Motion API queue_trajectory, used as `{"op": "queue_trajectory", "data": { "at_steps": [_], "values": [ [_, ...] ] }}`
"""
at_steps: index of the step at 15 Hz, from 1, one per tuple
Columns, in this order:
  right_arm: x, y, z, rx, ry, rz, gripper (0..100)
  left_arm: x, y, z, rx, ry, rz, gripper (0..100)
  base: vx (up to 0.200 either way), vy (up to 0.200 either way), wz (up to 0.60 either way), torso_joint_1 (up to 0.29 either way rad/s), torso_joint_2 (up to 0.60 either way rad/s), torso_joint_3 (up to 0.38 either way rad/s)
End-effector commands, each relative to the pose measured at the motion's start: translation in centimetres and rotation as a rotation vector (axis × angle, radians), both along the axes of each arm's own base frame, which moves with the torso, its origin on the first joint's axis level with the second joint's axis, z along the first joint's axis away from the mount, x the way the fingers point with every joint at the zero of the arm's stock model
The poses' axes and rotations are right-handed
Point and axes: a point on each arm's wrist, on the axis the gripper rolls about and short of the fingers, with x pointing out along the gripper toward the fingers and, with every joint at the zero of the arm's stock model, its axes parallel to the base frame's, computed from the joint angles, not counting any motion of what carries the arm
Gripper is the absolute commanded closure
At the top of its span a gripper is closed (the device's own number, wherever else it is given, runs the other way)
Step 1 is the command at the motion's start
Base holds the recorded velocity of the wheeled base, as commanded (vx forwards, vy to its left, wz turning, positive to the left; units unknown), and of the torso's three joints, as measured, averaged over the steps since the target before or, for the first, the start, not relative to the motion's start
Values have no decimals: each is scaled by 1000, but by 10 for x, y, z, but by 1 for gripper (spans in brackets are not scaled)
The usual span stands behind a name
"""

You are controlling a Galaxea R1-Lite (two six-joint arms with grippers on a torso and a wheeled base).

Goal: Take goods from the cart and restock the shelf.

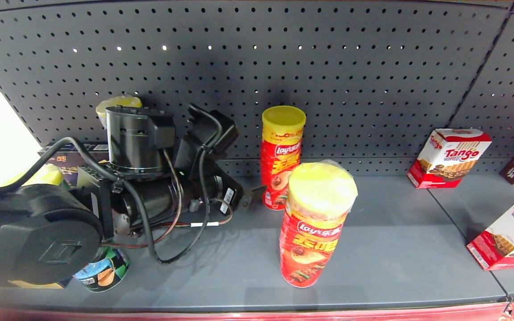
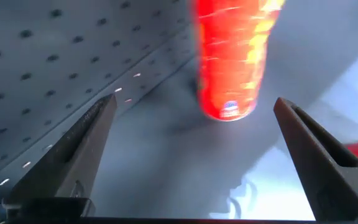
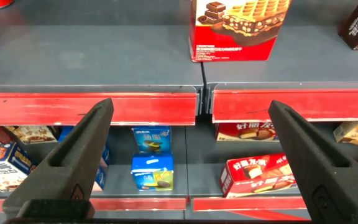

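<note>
The rear chip can (image 1: 282, 156) is standing upright on the shelf (image 1: 395, 249), close against the pegboard back (image 1: 328, 67). That is probably so the row fills from the rear and leaves space in front. The left gripper (image 2: 194, 106) is lying level just beside this can on its left. Its claw is spread wide and gripping nothing. In the left wrist view the can is sitting in line with the gap between the two fingers, beyond their tips and touching neither. The wide spread is giving the round body clearance on both sides, so the can is standing on its own base and not leaning on the claw. A second chip can (image 1: 317, 223) is standing upright in front of the rear can and slightly to its right, apart from it, which looks like the start of a second row towards the shelf edge. Two wafer boxes (image 1: 449, 158) (image 1: 507, 236) are sitting well off to the rear can's right, so each kind of product has its own stretch of shelf. The right gripper (image 3: 190, 107) is also wide open and empty. It is facing the lower shelves, below the rear can's level.
</note>
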Motion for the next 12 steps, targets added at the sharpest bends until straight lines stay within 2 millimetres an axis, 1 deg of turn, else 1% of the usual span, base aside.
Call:
{"op": "queue_trajectory", "data": {
  "at_steps": [1, 6, 9, 10, 12],
  "values": [
    [0, 0, 0, 0, 1, 1, 0, 5, -2, -4, 9, 5, 13, 0, 0, 0, 0, 0, 0, 0],
    [0, 0, 0, 0, 1, 1, 0, 20, -10, -12, 29, 10, 55, 0, 0, 0, 0, 0, 0, 0],
    [0, 0, 0, 0, 1, 1, 0, 22, -9, -13, 35, 9, 71, 0, 0, 0, 0, 0, 0, 0],
    [0, 0, 0, 0, 1, 1, 0, 23, -10, -15, 38, 14, 74, 0, 0, 0, 0, 0, 0, 0],
    [0, 0, 0, 0, 1, 2, 0, 30, -7, -13, 35, 5, 93, 0, 0, 0, 0, 0, 0, 0]
  ]
}}
